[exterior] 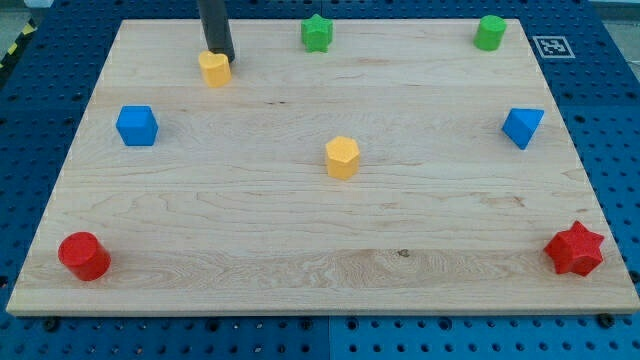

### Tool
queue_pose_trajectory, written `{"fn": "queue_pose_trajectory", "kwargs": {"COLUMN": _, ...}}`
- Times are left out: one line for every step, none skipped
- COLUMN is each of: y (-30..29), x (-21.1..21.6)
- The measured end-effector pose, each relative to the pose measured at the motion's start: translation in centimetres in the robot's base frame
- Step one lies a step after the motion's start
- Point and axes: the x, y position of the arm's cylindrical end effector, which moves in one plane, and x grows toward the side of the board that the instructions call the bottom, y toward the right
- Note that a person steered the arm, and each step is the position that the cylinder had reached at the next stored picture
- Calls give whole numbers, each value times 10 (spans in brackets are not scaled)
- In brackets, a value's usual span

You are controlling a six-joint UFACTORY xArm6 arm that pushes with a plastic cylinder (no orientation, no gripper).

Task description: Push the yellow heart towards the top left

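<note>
Nearest the camera, at the view's bottom, sit a red cylinder (84,256) in the left corner of the wooden board (250,230) and a red star (575,249) in the right corner. Farther up, a yellow hexagonal block (342,157) stands near the middle, with a blue cube (137,125) toward the left edge and a blue triangular block (523,127) toward the right edge. Along the view's top lie a green star (317,33) and a green cylinder (490,32). At the top left, the yellow heart (214,68) rests on the board. My tip (222,58) touches its upper right side, the dark rod rising out of the view's top. No fingers exist on this rod, so none are spread or pinching anything.
</note>
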Motion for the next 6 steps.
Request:
{"fn": "queue_pose_trajectory", "kwargs": {"y": 52, "x": 25}}
{"fn": "queue_pose_trajectory", "kwargs": {"y": 99, "x": 54}}
{"fn": "queue_pose_trajectory", "kwargs": {"y": 87, "x": 53}}
{"fn": "queue_pose_trajectory", "kwargs": {"y": 42, "x": 42}}
{"fn": "queue_pose_trajectory", "kwargs": {"y": -11, "x": 34}}
{"fn": "queue_pose_trajectory", "kwargs": {"y": -14, "x": 35}}
